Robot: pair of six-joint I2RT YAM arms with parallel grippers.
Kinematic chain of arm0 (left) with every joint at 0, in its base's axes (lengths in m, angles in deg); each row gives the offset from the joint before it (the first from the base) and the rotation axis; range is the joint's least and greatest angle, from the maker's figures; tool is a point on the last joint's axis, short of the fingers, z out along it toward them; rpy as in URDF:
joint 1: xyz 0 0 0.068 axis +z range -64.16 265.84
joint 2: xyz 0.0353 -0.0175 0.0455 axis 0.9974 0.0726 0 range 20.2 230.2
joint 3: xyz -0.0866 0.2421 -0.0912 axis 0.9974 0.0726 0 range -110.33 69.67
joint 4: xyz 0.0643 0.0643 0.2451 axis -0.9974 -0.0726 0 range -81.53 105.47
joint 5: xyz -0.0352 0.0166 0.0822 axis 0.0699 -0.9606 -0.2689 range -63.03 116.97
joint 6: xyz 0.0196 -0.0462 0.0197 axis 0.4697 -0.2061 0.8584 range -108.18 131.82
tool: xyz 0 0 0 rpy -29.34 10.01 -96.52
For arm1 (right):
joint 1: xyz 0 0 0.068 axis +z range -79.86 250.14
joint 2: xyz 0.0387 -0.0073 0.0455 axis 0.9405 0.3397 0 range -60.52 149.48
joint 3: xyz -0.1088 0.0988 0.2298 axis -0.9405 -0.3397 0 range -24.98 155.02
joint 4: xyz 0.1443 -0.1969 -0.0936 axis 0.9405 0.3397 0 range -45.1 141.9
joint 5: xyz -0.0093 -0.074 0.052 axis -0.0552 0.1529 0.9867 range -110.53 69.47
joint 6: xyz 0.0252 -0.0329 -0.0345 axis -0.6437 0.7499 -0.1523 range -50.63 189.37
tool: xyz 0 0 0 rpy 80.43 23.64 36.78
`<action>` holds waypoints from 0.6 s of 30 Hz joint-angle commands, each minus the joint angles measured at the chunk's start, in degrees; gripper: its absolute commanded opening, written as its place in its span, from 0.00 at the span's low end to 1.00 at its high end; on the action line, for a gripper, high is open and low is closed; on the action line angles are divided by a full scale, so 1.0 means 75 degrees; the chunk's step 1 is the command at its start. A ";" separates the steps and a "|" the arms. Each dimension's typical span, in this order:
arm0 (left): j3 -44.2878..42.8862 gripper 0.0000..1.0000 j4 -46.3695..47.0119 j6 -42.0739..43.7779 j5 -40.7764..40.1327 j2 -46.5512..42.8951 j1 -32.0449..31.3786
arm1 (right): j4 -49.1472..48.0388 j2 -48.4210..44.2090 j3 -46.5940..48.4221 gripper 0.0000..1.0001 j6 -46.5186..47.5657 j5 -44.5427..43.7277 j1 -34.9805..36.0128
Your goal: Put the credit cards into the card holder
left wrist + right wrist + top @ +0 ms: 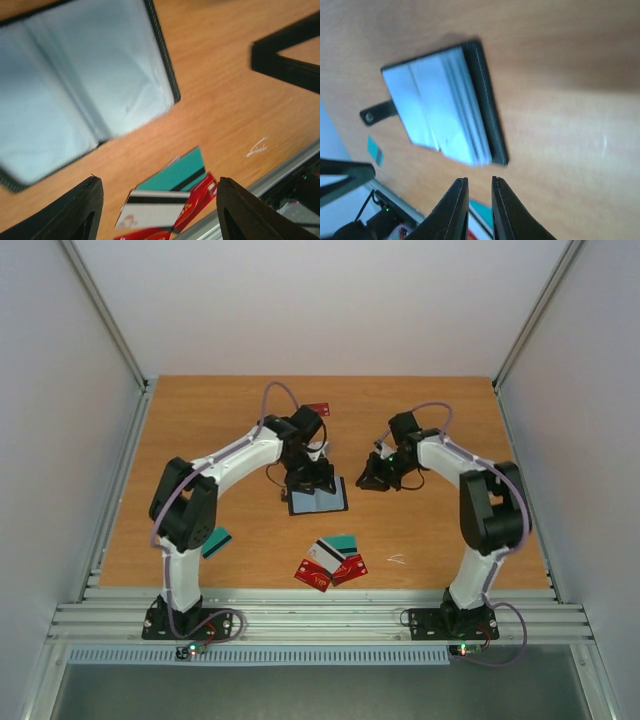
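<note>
Several thin rectangular cards (333, 560), open holder (319, 501) — pale lining

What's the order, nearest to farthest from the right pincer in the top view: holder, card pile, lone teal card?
1. Holder, just left of the right pincer.
2. Card pile, toward the near edge.
3. Lone teal card, beside the left arm.

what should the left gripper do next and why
Probably lower the open left gripper onto the white plastic card with a dark stripe: it tops the loose pile toward the near edge, nothing is held, and the black folding card holder lies open nearby.
</note>
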 commanded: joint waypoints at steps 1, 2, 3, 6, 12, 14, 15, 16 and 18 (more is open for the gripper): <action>0.0842 0.63 0.0043 0.0494 -0.0332 -0.0938 0.0027 | -0.0152 -0.1357 -0.1128 0.18 -0.0291 0.0109 0.0019; 0.1078 0.63 0.0086 0.0536 -0.0325 -0.1107 0.0015 | -0.0328 -0.1681 -0.1492 0.20 -0.0476 0.0207 0.0018; 0.1291 0.63 0.0150 0.0562 -0.0304 -0.1271 0.0001 | -0.0536 -0.1993 -0.2036 0.21 -0.0710 0.0346 0.0027; 0.2070 0.62 0.0313 0.0650 -0.0279 -0.1728 -0.0086 | -0.1351 -0.2880 -0.3233 0.23 -0.1535 0.0769 0.0068; 0.3114 0.59 0.0416 0.0471 -0.0494 -0.2279 -0.0523 | -0.2159 -0.4502 -0.4729 0.28 -0.2993 0.1032 0.0743; 0.3363 0.58 0.0413 0.0283 -0.0612 -0.2422 -0.0697 | -0.2381 -0.4937 -0.5050 0.30 -0.3375 0.0959 0.1131; 0.3504 0.56 0.0437 0.0209 -0.0626 -0.2487 -0.0766 | -0.2449 -0.5145 -0.5218 0.31 -0.3552 0.0826 0.1332; 0.3617 0.56 0.0453 0.0114 -0.0652 -0.2542 -0.0828 | -0.2543 -0.5319 -0.5365 0.32 -0.3744 0.0706 0.1556; 0.3871 0.55 0.0464 -0.0018 -0.0738 -0.2692 -0.0899 | -0.2815 -0.5559 -0.5652 0.33 -0.4129 0.0494 0.2008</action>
